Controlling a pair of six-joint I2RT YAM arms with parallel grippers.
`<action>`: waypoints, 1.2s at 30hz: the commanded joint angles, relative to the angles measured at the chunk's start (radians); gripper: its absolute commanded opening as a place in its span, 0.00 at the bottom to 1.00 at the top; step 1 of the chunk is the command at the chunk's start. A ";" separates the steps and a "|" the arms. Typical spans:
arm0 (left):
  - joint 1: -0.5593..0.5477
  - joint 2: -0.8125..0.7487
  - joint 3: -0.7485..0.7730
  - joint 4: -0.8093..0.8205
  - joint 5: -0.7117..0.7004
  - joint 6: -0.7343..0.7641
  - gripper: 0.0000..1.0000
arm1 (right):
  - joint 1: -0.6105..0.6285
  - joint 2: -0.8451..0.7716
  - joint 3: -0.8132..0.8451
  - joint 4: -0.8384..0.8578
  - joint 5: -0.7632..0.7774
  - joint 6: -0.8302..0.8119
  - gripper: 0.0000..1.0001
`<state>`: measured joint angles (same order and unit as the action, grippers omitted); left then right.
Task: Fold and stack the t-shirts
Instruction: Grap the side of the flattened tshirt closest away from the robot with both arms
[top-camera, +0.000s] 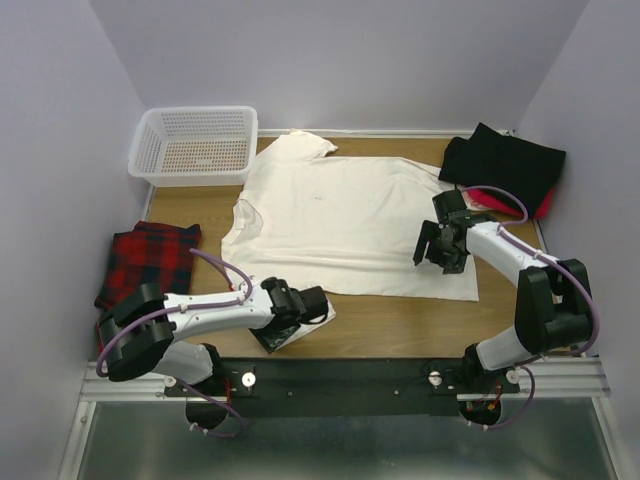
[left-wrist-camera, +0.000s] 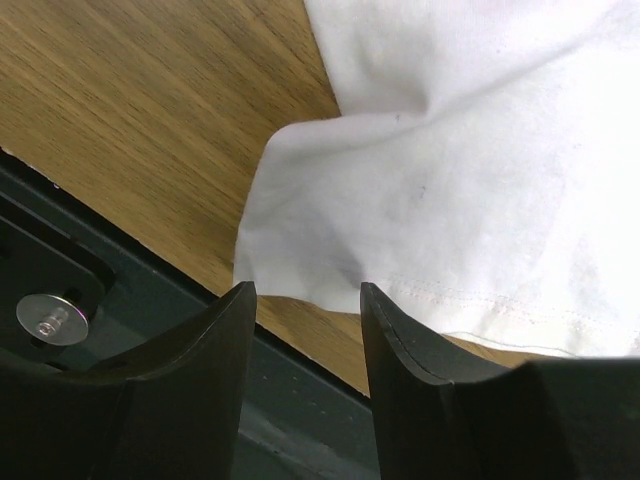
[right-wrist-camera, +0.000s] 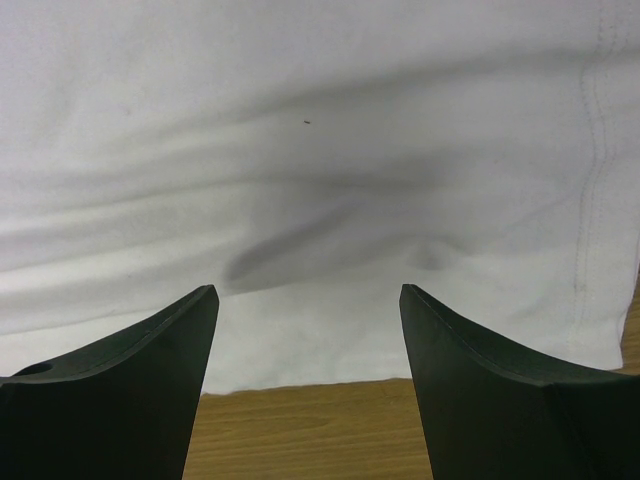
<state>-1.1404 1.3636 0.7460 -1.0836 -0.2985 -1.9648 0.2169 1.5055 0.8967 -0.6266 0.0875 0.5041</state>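
The cream-white t-shirt (top-camera: 340, 215) lies spread flat in the middle of the table. My left gripper (top-camera: 290, 330) is open at the shirt's near-left corner. In the left wrist view that gripper (left-wrist-camera: 308, 300) has its jaws apart with nothing between them, and the shirt's corner (left-wrist-camera: 450, 190) lies just beyond the tips. My right gripper (top-camera: 436, 255) is open over the shirt's right side. In the right wrist view it (right-wrist-camera: 308, 300) hovers over the shirt's edge (right-wrist-camera: 320, 200). The black t-shirt (top-camera: 505, 165) is bunched at the back right, with the red t-shirt (top-camera: 545, 205) peeking out from under it.
A white mesh basket (top-camera: 195, 145) stands at the back left. A red-and-black plaid cloth (top-camera: 150, 260) lies folded at the left edge. The black base rail (left-wrist-camera: 120, 300) runs along the near table edge beside my left gripper. White walls close in the table.
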 joint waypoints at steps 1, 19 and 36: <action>0.001 -0.008 -0.005 -0.024 -0.024 -0.083 0.55 | 0.007 0.018 0.030 -0.010 -0.020 -0.009 0.82; 0.033 0.098 -0.016 0.105 0.055 0.032 0.56 | 0.006 -0.001 0.030 -0.013 -0.034 -0.012 0.82; 0.099 0.046 -0.100 0.197 0.078 0.093 0.02 | 0.007 -0.005 0.024 -0.018 -0.017 -0.012 0.82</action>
<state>-1.0481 1.3808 0.7120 -0.9356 -0.1928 -1.8668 0.2169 1.5127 0.9005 -0.6273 0.0681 0.4973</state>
